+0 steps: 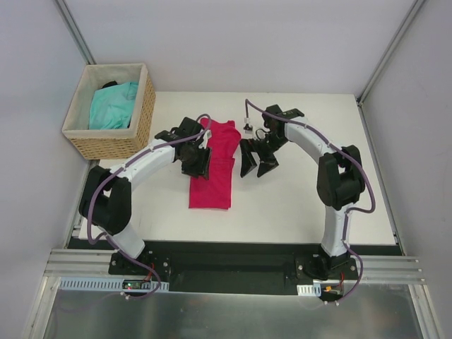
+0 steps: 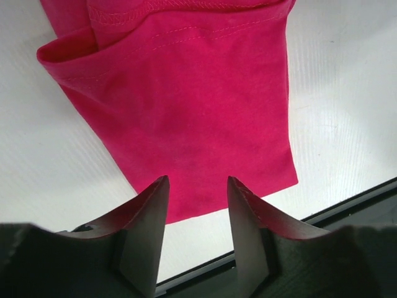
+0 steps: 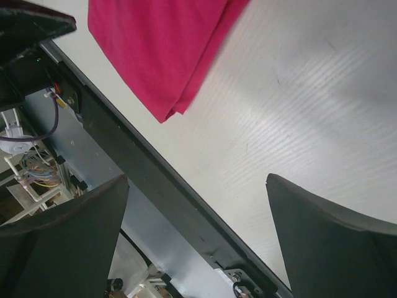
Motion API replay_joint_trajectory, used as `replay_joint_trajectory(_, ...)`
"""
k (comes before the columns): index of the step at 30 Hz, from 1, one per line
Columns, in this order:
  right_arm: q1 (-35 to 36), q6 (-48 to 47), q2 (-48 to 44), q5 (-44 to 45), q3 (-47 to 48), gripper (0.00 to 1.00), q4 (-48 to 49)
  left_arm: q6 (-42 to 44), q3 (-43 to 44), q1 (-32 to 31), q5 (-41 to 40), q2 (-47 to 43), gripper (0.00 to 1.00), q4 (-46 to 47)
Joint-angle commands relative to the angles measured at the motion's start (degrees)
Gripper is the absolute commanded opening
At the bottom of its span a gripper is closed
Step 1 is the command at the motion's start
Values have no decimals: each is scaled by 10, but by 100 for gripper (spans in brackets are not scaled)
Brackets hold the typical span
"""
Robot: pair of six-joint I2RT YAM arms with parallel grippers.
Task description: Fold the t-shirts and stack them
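Observation:
The crimson-pink t-shirt lies on the white table, folded into a long narrow strip running front to back. It also shows in the left wrist view and the right wrist view. My left gripper hovers over the strip's left edge, partly open, closing and still empty, its fingers framing the near hem. My right gripper is open and empty, just right of the shirt and clear of it. The turquoise t-shirt lies crumpled in the wicker basket.
The basket stands on the table's far left corner. The black front rail of the table runs below the shirt's near end. Bare white table lies to the right of the shirt.

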Motion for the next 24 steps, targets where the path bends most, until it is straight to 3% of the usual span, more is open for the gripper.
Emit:
replay_joint_trajectory(1, 0, -1, -72, 11, -27, 96, 4, 4, 15, -7, 19, 24, 27, -15)
replay_joint_trajectory(4, 0, 19, -90, 34, -39, 96, 39, 7, 15, -12, 9, 43, 3, -2)
replay_joint_trajectory(5, 0, 24, -97, 40, -41, 96, 47, 9, 15, -12, 7, 47, 0, 5)
replay_joint_trajectory(12, 0, 43, -153, 136, -59, 96, 93, 39, 43, -13, -20, 85, 0, 42)
replay_joint_trajectory(24, 4, 48, -174, 134, -70, 96, 92, 52, 93, -13, -3, 142, 0, 57)
